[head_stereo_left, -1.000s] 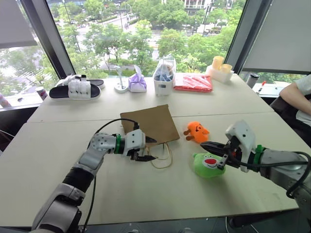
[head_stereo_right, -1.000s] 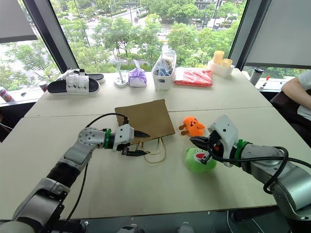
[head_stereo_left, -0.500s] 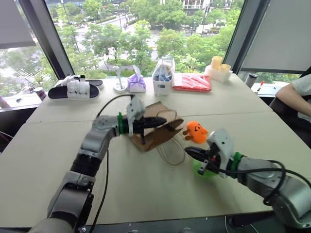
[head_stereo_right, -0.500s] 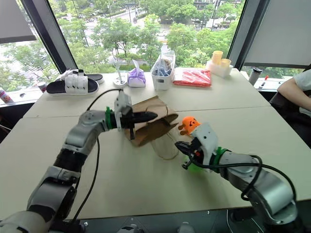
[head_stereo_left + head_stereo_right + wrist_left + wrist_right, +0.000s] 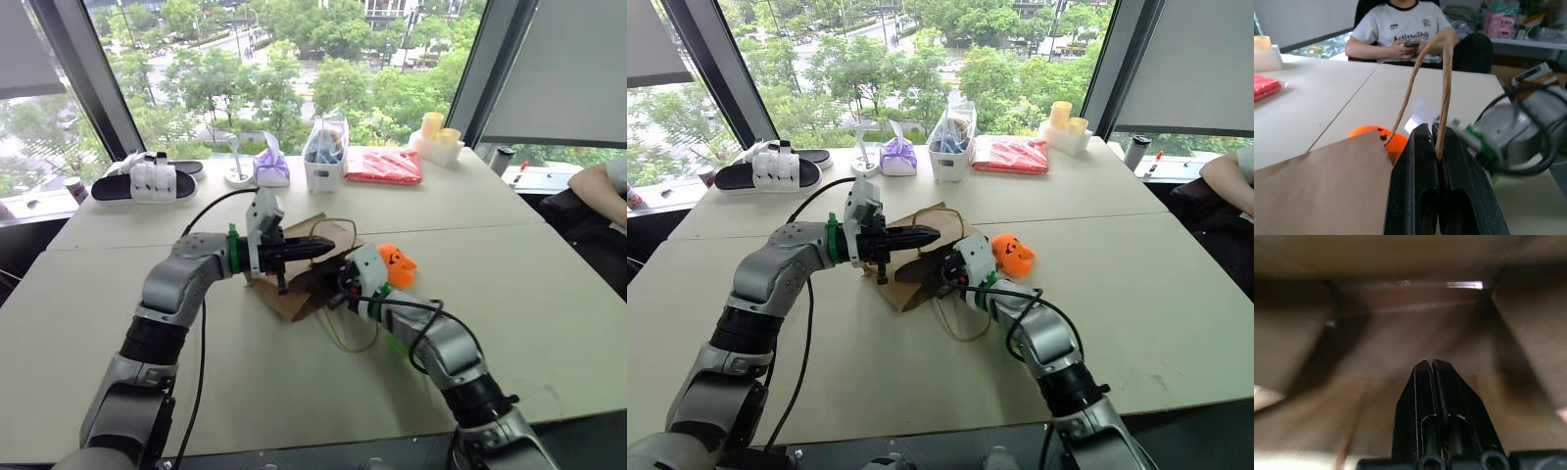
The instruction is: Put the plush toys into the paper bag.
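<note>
Left gripper [image 5: 328, 241], closed on one cord handle [image 5: 1442, 88] of the paper bag [image 5: 294, 279], holds the bag's mouth lifted off the surface [image 5: 294, 382]; the gripper points level, toward 3 o'clock. Right gripper [image 5: 1431, 366], fingers pressed together and empty, reaches into the open mouth of the bag from the 4 o'clock side; its wrist view looks along brown paper walls.

Orange plush toy [image 5: 396, 264] lies on the surface just beside the bag's mouth, at about 3 o'clock from it. Green plush toy [image 5: 396, 342] is mostly hidden beneath the right forearm, at roughly 5 o'clock from the bag; a sliver of green shows. Neither toy is in the bag yet.

Risks, as judged: the bag hangs from a single thin cord, so a push from the right gripper inside could slip the cord from the grip or crease the mouth closed. The second handle [image 5: 358, 338] trails loose on the surface under the right arm and may snag the wrist. The right forearm could also nudge the green toy farther away.

Open room: the near half of the surface, toward 6 o'clock, is bare. Toward 12 o'clock stand a white container [image 5: 324, 162], purple pouch [image 5: 271, 166], red packet [image 5: 385, 166] and slippers [image 5: 149, 179], well apart from the bag. A seated person [image 5: 1400, 29] is at the far 3 o'clock edge.
</note>
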You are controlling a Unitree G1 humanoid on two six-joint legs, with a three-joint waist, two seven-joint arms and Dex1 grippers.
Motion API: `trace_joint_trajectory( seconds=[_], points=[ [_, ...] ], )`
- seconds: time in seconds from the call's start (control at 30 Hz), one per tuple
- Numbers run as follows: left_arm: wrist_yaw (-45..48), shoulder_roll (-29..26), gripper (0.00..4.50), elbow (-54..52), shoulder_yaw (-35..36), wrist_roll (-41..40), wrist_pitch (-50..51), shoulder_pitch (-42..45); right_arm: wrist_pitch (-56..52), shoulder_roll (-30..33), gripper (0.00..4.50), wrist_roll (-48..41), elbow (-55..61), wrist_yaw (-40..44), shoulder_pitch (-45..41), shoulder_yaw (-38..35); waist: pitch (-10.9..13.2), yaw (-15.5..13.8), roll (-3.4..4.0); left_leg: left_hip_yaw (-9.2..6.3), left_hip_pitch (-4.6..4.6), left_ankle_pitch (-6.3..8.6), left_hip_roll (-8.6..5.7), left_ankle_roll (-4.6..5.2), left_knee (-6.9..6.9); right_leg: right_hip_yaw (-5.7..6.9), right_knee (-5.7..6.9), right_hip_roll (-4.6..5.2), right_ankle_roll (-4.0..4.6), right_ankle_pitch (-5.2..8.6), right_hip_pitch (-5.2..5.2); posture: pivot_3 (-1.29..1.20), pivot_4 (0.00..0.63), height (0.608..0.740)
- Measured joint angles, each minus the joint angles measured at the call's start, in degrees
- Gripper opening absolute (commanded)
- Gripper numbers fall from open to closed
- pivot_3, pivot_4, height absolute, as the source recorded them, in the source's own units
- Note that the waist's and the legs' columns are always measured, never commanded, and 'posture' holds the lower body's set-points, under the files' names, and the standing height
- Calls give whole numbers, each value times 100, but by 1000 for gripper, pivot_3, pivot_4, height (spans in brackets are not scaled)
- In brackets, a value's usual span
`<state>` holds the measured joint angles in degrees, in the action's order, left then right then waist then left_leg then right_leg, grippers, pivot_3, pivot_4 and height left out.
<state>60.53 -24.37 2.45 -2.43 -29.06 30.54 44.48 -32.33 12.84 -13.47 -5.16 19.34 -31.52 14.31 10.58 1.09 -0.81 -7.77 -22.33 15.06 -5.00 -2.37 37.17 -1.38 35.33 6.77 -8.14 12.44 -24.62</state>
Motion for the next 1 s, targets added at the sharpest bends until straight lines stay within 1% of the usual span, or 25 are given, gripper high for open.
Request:
trace_joint_trajectory(
  seconds=[0.1, 0.23, 0.37, 0.47, 0.63, 0.7, 0.8, 0.87, 0.93, 1.0],
  points=[
    [-246, -7, 20, 25, 224, -123, 97, 80, 150, -180, 0, 213, -330, 8, 4, 143, 0, -2, 0, -5, -2, -3, -1, -5, -2, 0, 1, 0, 0, 0, -3, 0, 150, 740],
    [-726, -289, 20, 595, 941, -198, 97, 907, 431, -336, 0, 565, -368, -9, 181, 301, -1, 30, 1, -6, 2, -4, 0, -8, -4, 1, 12, -3, 0, 0, -7, 0, 150, 740],
    [-858, -436, 20, 1097, 1253, -215, -75, 1333, 528, -364, 0, 740, -396, 19, 193, 319, -2, 32, 2, -5, 5, -6, 0, -11, -4, 1, 15, -3, 0, 0, -5, 0, 150, 740],
    [-848, -432, 20, 1246, 1259, -236, -57, 1335, 534, -389, 0, 792, -378, 35, 218, 295, -2, 51, 1, -6, 4, -7, 0, -12, -3, 1, 15, -3, 0, 0, -6, 0, 150, 740],
    [-702, -248, 20, 421, 1023, -444, 189, 628, 218, -388, 0, 778, -12, 66, 330, 138, -2, 103, 2, -17, 1, -6, -1, -12, -6, 0, 19, 0, 0, 0, -7, 0, 150, 740],
    [-696, -153, 20, 121, 853, -520, 305, 275, -146, -284, 0, 752, 520, 60, 407, 40, -2, 112, 2, -21, -7, -6, -1, -12, -5, -4, 22, 0, 0, 0, -19, 0, 150, 740],
    [-665, -93, 20, -187, 614, -538, 404, -118, -799, -17, 0, 605, 1709, 62, 417, -302, -2, 112, 2, -21, -8, -6, -1, -11, -6, -4, 27, 0, 0, 0, -24, 0, 150, 740],
    [-650, -88, 20, -293, 536, -538, 409, -212, -1275, 220, 0, 503, 2466, 84, 428, -525, -2, 105, 2, -20, -8, -1, -1, -2, -6, -4, 27, 0, 1, 0, -24, 0, 150, 740],
    [-628, -94, 20, -386, 535, -556, 422, -241, -1959, 465, 0, 203, 3354, 162, 616, -857, -2, 74, 2, -21, -8, 5, 0, 7, -6, -4, 25, 0, 1, 0, -22, 0, 150, 740],
    [-588, -115, 0, -433, 531, -600, 456, -322, -2600, 660, 534, -127, 4133, 248, 810, -1300, -2, 25, 2, -19, -8, 9, -1, 15, -6, -5, 21, 1, 1, 0, -21, 0, 150, 740]
  ],
)
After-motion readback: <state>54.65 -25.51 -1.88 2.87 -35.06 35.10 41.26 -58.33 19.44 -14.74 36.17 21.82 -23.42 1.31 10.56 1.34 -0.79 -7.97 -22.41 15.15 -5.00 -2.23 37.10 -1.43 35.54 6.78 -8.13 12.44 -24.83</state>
